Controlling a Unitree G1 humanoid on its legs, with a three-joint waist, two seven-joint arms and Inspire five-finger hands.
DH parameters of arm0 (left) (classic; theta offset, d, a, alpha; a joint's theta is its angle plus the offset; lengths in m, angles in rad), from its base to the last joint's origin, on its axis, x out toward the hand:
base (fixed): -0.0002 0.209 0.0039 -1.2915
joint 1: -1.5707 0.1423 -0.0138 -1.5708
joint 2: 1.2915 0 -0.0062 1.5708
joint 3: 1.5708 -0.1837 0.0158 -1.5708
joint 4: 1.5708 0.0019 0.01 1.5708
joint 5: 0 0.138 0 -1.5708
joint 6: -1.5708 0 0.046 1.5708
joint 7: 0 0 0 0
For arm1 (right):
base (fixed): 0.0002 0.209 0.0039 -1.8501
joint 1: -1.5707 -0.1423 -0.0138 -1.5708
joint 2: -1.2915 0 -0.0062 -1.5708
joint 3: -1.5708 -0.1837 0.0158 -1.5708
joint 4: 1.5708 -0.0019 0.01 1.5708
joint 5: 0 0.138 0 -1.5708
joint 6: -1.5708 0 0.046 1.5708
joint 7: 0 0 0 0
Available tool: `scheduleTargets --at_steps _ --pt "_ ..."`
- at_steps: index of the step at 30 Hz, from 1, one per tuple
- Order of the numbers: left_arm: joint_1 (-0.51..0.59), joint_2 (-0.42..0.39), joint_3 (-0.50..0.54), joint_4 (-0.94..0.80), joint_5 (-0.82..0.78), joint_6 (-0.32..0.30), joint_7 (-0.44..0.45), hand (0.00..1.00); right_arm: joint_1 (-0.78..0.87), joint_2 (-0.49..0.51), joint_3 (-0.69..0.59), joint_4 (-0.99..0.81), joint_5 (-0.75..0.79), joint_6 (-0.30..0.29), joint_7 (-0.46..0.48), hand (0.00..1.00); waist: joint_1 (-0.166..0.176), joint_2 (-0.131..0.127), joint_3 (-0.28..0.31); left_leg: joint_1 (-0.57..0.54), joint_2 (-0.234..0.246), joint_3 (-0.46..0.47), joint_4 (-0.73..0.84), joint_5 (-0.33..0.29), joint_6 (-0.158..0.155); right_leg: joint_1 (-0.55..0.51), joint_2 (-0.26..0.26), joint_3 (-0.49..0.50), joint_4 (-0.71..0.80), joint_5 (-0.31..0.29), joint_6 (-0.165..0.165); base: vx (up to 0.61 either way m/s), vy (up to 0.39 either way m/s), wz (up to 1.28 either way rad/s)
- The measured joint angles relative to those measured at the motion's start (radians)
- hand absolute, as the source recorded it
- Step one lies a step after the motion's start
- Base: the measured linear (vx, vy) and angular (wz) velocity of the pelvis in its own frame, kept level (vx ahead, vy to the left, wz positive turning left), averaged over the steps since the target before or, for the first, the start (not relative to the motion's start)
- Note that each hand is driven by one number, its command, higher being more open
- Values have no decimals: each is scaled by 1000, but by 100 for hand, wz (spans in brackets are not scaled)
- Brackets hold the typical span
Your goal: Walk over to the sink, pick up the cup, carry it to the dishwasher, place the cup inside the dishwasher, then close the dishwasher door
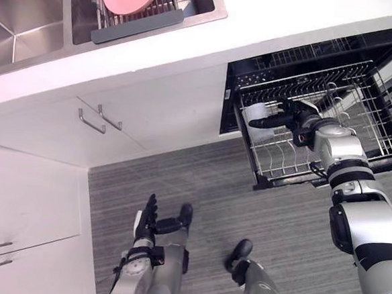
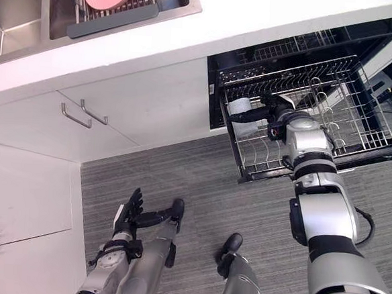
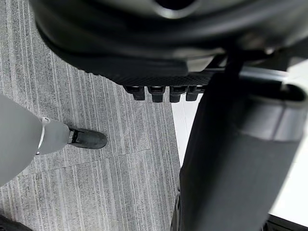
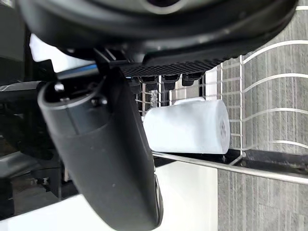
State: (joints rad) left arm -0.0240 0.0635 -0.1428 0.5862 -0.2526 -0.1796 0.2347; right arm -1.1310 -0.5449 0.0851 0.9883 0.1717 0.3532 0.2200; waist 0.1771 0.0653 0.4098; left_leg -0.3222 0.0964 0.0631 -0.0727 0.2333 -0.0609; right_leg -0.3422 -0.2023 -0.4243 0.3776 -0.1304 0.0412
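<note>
Plainly, in the left eye view the cup (image 1: 255,114) lies on its side in the pulled-out dishwasher rack (image 1: 378,133), at the end nearest the cupboards. The right hand (image 1: 289,120) is just beside it, thumb reaching along the cup's side. The left hand (image 1: 147,219) hangs over the floor (image 1: 214,182), straight-fingered and empty.

The right eye view agrees: hand and cup are together inside the rack, well apart from the sink (image 2: 17,13).

The left wrist view has that hand's fingers (image 3: 159,91) running out straight above the floor, with nothing in them.

In the right wrist view the fingers (image 4: 168,79) are extended rather than curled. The cup rests on the rack wires just past them and the thumb stands apart. I cannot tell whether a fingertip touches the cup, but nothing is clamped round it.

The cup looks smooth, rigid and light. It is likely slippery, liable to chip against the wires, and free to roll where it lies. If it needs resetting, I would take it round the middle of the barrel, thumb opposite fingers.
</note>
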Motion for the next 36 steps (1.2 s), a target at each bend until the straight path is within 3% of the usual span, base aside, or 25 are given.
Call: scheduleTargets --at_steps 6,9,12,15,18,23,29,36 --pt "4 13 10 12 11 9 0 100 7 -1 -60 -75 36 -4 -12 100 -12 -1 0 40 12 7 -13 5 -1 41 21 2 -32 8 -3 42 -49 -5" --pt "6 15 25 23 19 8 -1 100 90 -1 -118 -302 126 -50 -34 100 -25 -4 -2 65 20 8 -13 0 -6 76 34 1 -56 14 -3 27 -43 -3" --pt "31 15 74 76 19 3 -1 100 314 42 -181 -530 202 -80 -52 100 -32 -42 -51 86 27 16 -14 -15 -13 104 48 6 -84 15 -2 53 -41 -8" --pt "102 19 105 134 21 1 1 100 565 158 -231 -738 202 -129 -61 100 -76 -69 -108 121 28 31 -14 -35 -13 152 61 17 -137 28 5 102 -26 -13" --pt "167 12 141 174 42 -10 1 100 802 268 -269 -944 198 -205 -53 100 -108 -71 -169 170 33 56 -14 -58 -13 220 82 37 -219 60 11 110 -2 -22" --pt "231 -7 185 221 53 -48 2 100 1032 347 -280 -1116 199 -310 6 100 -140 -73 -252 234 35 72 -15 -83 -18 301 99 54 -286 78 15 49 10 -14" --pt "248 -23 229 256 98 -88 5 100 1123 381 -316 -1227 240 -379 100 100 -148 -73 -301 283 37 71 -15 -89 -21 357 104 54 -299 78 15 2 1 -1" --pt "273 -53 313 255 110 -98 4 100 1152 380 -320 -1294 272 -381 173 100 -164 -70 -317 302 15 8 2 -90 -15 417 83 -16 -272 49 29 -23 11 31"
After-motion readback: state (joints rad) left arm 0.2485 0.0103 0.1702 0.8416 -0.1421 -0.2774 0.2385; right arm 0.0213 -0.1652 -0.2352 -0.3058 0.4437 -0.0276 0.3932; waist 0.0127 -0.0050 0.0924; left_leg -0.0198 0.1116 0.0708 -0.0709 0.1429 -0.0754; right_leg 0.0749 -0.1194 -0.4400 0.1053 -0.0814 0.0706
